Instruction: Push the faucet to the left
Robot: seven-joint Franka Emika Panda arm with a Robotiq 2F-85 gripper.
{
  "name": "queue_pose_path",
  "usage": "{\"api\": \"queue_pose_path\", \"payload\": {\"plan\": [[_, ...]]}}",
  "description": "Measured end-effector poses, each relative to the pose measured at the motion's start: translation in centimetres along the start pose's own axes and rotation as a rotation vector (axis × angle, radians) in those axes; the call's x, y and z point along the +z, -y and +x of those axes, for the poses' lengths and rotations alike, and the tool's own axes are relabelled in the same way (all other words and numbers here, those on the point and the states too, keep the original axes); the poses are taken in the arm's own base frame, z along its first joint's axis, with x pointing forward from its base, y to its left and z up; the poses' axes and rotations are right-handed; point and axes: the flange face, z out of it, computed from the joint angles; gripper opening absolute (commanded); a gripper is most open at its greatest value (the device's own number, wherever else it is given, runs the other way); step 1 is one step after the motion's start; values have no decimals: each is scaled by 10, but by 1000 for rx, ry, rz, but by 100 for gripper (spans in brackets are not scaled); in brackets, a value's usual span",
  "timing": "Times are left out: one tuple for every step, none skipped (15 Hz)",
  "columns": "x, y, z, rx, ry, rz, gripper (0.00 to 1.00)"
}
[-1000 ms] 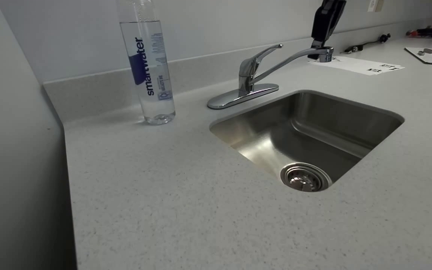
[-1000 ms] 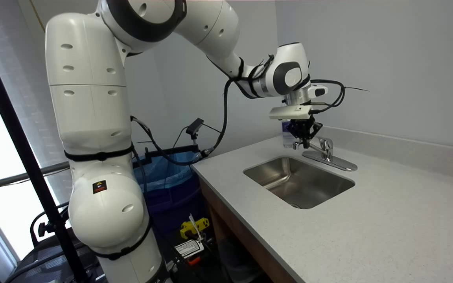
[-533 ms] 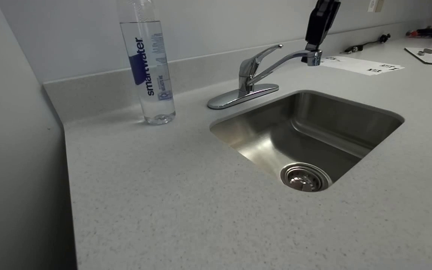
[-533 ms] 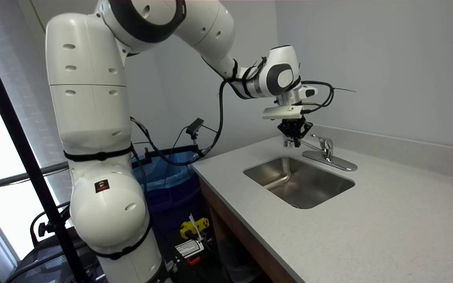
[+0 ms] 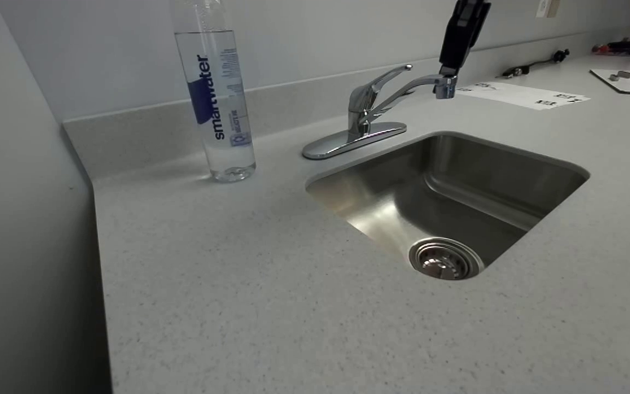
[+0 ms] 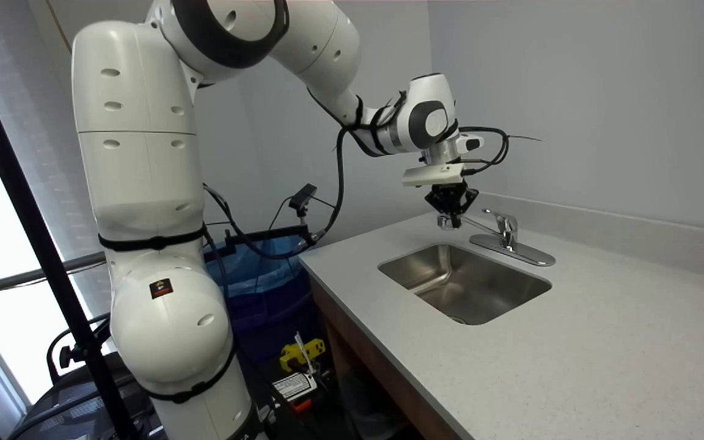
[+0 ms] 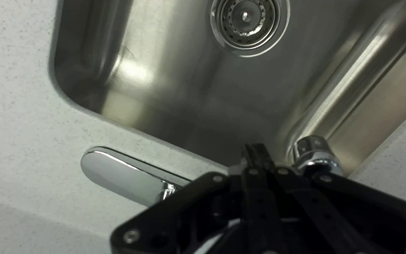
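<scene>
The chrome faucet (image 5: 360, 109) stands behind the sink, and it also shows in an exterior view (image 6: 506, 229). Its spout end (image 5: 445, 87) reaches over the sink's far rear corner. My black gripper (image 6: 454, 221) points down beside the spout, close to its end, with its fingertips partly behind the spout in an exterior view (image 5: 448, 70). In the wrist view the fingers (image 7: 256, 150) are together with nothing between them. The spout end (image 7: 314, 151) lies just right of them there, and the base plate (image 7: 118, 173) is at lower left. The gripper hides most of the spout; contact itself is hidden.
The steel sink (image 5: 391, 202) is sunk into the pale counter (image 5: 238, 306). A tall clear water bottle (image 5: 216, 109) stands on the counter beside the faucet. A backsplash (image 6: 621, 229) runs behind. White paper (image 5: 517, 96) lies beyond the spout. A blue-lined bin (image 6: 260, 263) stands beside the counter.
My gripper has moved to the left in both exterior views. The faucet's spout has swung left along with it. The faucet's base, lever and the bottle have stayed put.
</scene>
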Motion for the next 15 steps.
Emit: {"api": "queue_pose_path", "payload": {"plan": [[0, 2, 1, -4, -1, -5, 0], [0, 4, 1, -9, -3, -11, 0], [0, 7, 2, -13, -7, -19, 0], [0, 11, 4, -18, -11, -25, 0], [0, 15, 5, -21, -16, -33, 0], [1, 19, 7, -24, -23, -39, 0], [1, 24, 8, -27, -29, -45, 0], [2, 28, 10, -28, -35, -51, 0], [2, 33, 12, -28, -41, -58, 0], [2, 37, 15, -25, -47, -63, 0], [3, 41, 17, -23, -53, -69, 0], [3, 45, 20, -20, -58, -74, 0], [4, 48, 22, -18, -64, -79, 0], [5, 52, 25, -16, -70, -84, 0], [5, 56, 28, -14, -75, -89, 0]]}}
